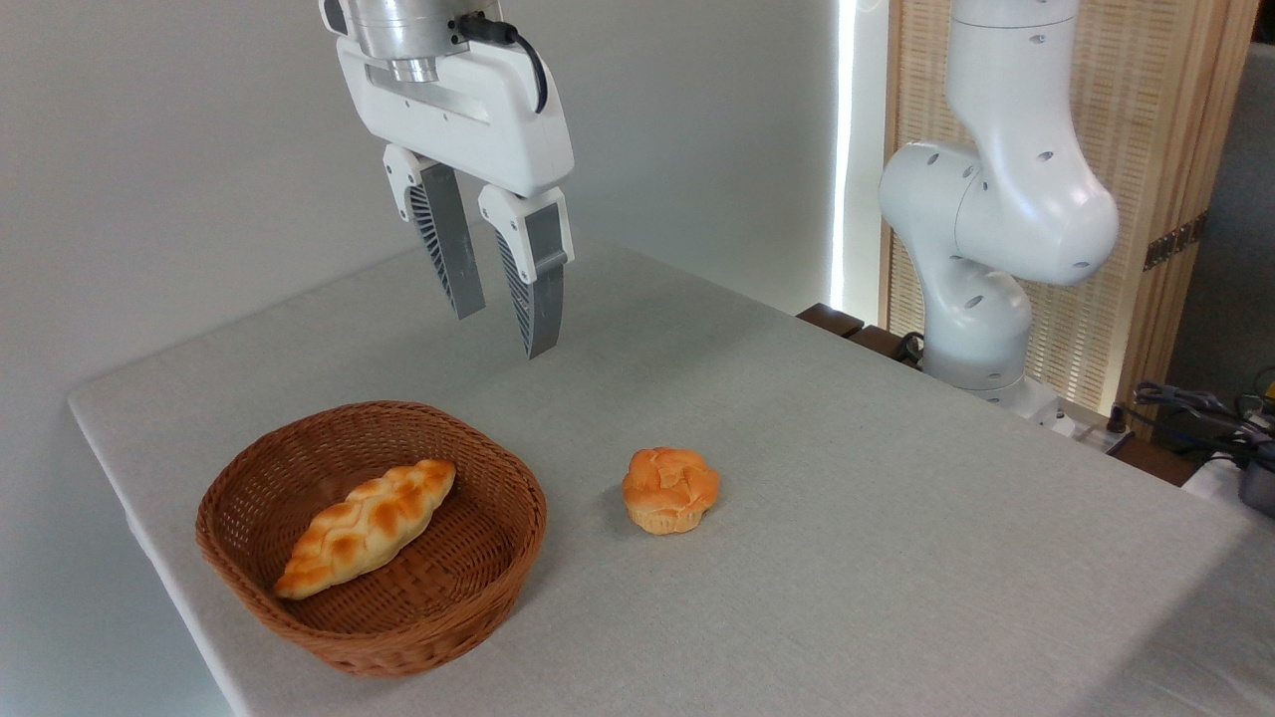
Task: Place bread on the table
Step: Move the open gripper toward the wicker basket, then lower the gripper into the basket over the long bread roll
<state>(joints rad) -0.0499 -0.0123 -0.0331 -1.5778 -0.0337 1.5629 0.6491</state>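
The tool (503,334) hangs high over the back of the bench (847,518), fingers pointing down and slightly spread, with a clear gap between them and nothing held. Its two ribbed grey fingers (448,249) taper to their tips, and a black cable (528,55) loops off the white body above them.

Below and a little to the left of the tool sits a brown wicker basket (249,498), near the bench's left front edge. The bread (367,526) lies inside it, resting on the basket's floor, set diagonally with one pointed end toward the front left wall and the other toward the back right. It is well apart from the tool.

To the right of the basket, apart from it, a round bun (669,488) stands upright on the grey cloth.

Further right, at the bench's far edge, rises the white arm (996,209), in front of a slatted wooden screen (1146,119).
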